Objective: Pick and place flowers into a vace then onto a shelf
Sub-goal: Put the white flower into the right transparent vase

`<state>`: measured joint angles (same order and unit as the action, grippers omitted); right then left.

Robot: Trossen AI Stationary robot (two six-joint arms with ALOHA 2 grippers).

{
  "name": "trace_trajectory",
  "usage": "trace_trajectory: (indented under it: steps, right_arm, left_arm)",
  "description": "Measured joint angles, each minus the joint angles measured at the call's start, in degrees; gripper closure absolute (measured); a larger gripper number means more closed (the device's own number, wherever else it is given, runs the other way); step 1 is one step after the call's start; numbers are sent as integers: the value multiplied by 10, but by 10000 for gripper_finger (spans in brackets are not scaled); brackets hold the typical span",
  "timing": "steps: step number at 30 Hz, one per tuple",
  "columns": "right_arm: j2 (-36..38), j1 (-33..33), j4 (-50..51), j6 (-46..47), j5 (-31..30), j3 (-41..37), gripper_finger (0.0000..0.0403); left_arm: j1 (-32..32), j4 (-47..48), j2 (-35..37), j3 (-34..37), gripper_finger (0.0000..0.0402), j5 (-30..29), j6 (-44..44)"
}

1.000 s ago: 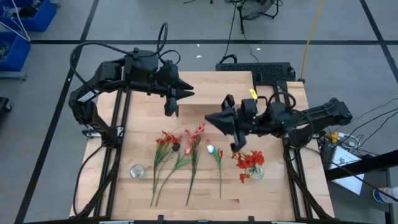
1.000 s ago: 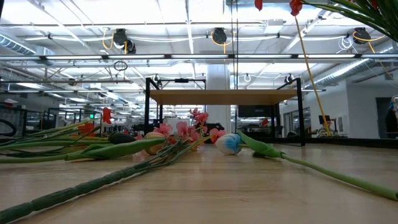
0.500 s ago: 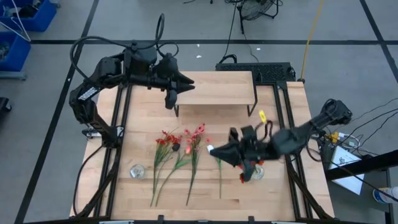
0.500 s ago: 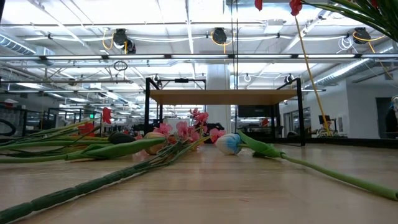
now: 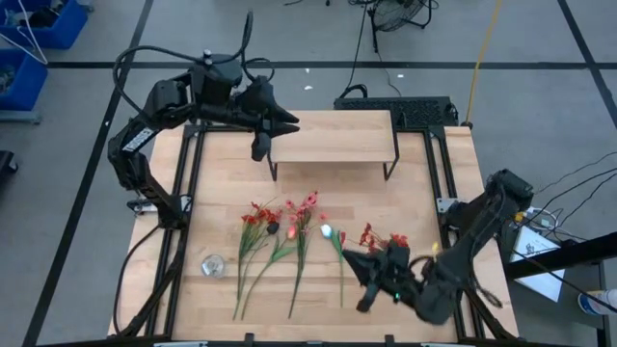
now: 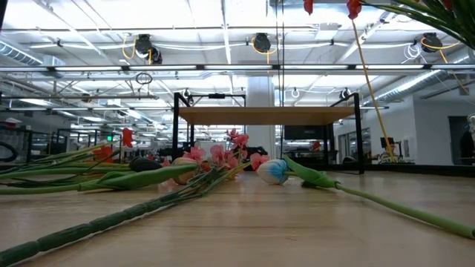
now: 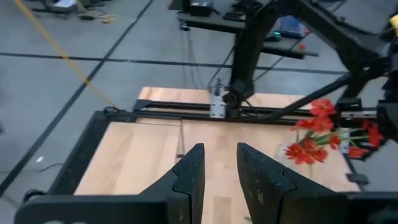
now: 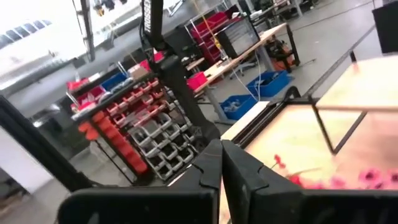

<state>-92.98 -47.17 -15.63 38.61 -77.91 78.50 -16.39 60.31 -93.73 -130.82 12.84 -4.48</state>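
My right gripper (image 5: 366,280) is shut with nothing between its fingers. It sits high over the near right part of the table, pointing toward the loose flowers (image 5: 289,246). My left gripper (image 5: 280,125) hangs at the far side by the left end of the shelf (image 5: 333,137). Its fingers are slightly parted and it holds nothing.

The loose stems lie flat on the wooden tabletop (image 5: 212,193), between the shelf and the near edge. Their long axes run roughly from far to near, and the red and pink blossoms point toward the shelf. The stem with the white bud (image 5: 339,265) is the outermost on my right side, just beside my right gripper. The other stems fan away toward the left.

A bunch of red blossoms (image 5: 381,239) shows just beyond my right wrist. I cannot see what they stand in, as my arm covers that spot. A small clear glass (image 5: 212,265) stands on the left of the stems, apart from both grippers.

My right arm is clearly the nearer one for the next pick. I judge its fingers must open first, then turn crosswise to the white-bud stem's far-to-near line.
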Motion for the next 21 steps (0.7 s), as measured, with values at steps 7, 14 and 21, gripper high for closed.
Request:
trace_trajectory:
  steps: [7, 14, 21]
  right_arm:
    - [-87, -22, -162, -15, -14, 0, 399]
    - [-120, -69, -205, 69, 0, 0, 399]
    - [-120, -103, -165, 150, -9, 0, 401]
  left_arm:
    - [-43, -4, 0, 0, 304, 51, 22]
    - [-59, -5, 0, 0, 304, 51, 31]
    - [-60, -14, 0, 13, 304, 51, 31]
